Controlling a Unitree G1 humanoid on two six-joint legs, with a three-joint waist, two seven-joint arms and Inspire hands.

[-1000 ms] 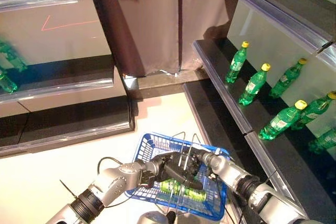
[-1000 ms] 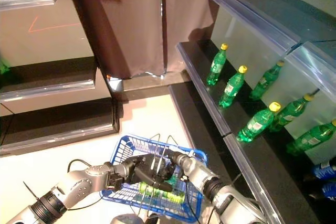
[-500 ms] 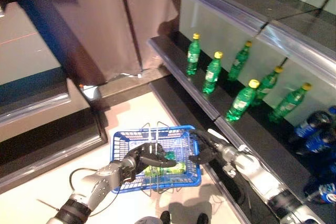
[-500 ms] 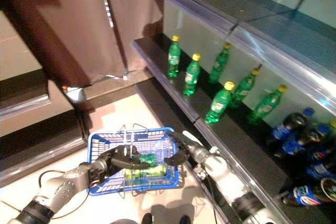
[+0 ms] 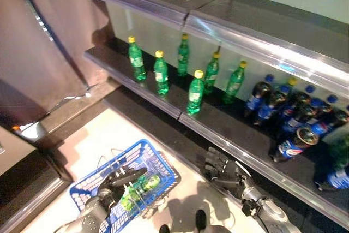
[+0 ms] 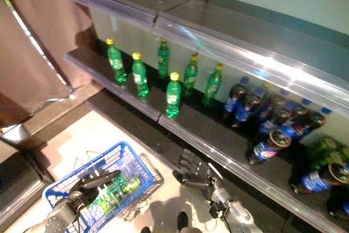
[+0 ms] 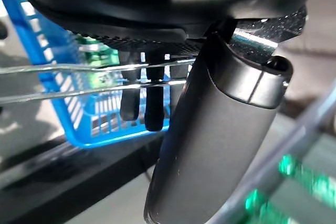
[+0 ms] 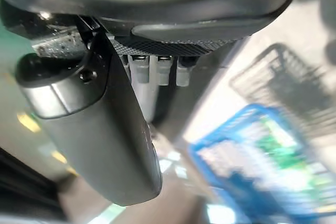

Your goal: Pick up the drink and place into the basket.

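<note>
The blue basket (image 5: 162,164) hangs at the lower left, held up by its thin wire handles in my left hand (image 5: 117,181), which is shut on them. A green drink bottle (image 5: 136,189) lies inside the basket; it also shows in the right eye view (image 6: 114,188). My right hand (image 5: 222,168) is open and empty, to the right of the basket and just below the front edge of the lower shelf. In the left wrist view my left hand (image 7: 210,135) curls round the wire handles (image 7: 79,67) above the basket (image 7: 47,77).
A dark shelf (image 5: 180,114) runs across the middle with green bottles (image 5: 194,92) standing on it and dark blue-capped bottles (image 5: 283,113) further right. An upper shelf (image 5: 245,42) overhangs. A brown curtain (image 5: 38,53) hangs at the left.
The camera has swung right, so more of the shelf shows. My right hand has drawn out and away from the basket toward the shelf edge, open. The green bottle stays in the basket.
</note>
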